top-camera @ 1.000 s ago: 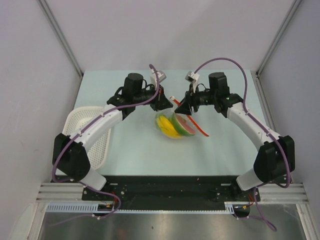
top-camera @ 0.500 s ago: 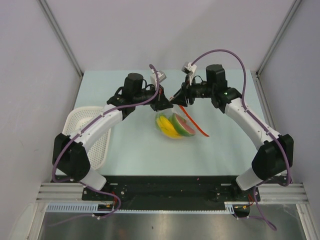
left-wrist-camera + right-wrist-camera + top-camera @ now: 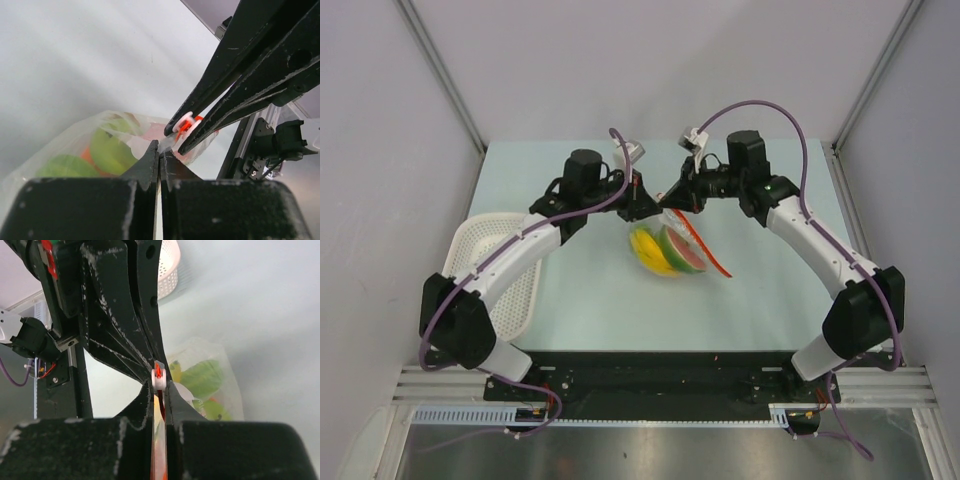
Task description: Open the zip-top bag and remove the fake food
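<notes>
While the zip-top bag (image 3: 672,252) is held up above the table (image 3: 590,300), fake food (image 3: 655,255) inside, we find its mouth pinched from both sides.
The left gripper (image 3: 159,150) is closed on the clear film; the right gripper (image 3: 158,387) is closed on the white slider (image 3: 158,375) of the red zip strip (image 3: 718,262). We advise drawing the slider straight along the strip, left anchoring, keeping the film taut.

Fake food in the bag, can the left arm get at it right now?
Probably not. The fake food sits inside the zip-top bag, and the left end effector is shut on its plastic while the right end effector pinches the zip slider.
</notes>
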### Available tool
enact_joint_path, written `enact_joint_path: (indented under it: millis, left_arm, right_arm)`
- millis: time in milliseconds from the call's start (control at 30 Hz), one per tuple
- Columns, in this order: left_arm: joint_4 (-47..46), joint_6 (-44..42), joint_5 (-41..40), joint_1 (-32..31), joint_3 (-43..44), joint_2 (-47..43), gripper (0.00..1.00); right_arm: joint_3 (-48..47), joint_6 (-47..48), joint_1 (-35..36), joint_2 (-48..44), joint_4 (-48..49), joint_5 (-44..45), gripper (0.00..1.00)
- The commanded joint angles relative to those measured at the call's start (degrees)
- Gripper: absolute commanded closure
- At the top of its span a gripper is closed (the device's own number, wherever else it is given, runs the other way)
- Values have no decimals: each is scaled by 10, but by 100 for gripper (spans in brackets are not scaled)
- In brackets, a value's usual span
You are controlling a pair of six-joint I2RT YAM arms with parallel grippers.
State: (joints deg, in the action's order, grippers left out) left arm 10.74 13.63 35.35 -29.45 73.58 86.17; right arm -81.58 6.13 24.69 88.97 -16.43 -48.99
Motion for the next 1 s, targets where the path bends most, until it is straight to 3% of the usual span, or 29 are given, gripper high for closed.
enact_joint_path:
  millis: [0,600,967]
  left_arm:
    - [-90,55,-73,18,-30,-66,100]
    - [-130,80,-233,70,-34,-122,100]
    - [-146,90,-202,165,-7,-68,100]
  right_arm:
    - [27,15,2,-43,-31,17,100]
    - [169,-12,2,-176,-46,55,100]
    - [274,-3,-7,-228,-102,122,100]
